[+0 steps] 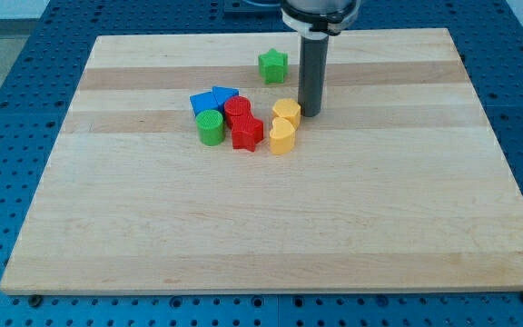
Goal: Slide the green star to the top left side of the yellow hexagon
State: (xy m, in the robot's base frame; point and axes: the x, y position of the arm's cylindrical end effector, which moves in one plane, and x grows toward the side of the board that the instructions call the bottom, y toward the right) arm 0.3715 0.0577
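The green star lies near the view's top, a little left of the rod. The yellow hexagon sits below it, with a yellow heart touching its lower side. My tip rests on the board just right of the yellow hexagon, close to it or touching it. The tip is below and right of the green star, apart from it.
A cluster lies left of the yellow blocks: two blue blocks, a green cylinder, a red cylinder and a red star. The wooden board ends in edges on all sides over a blue perforated table.
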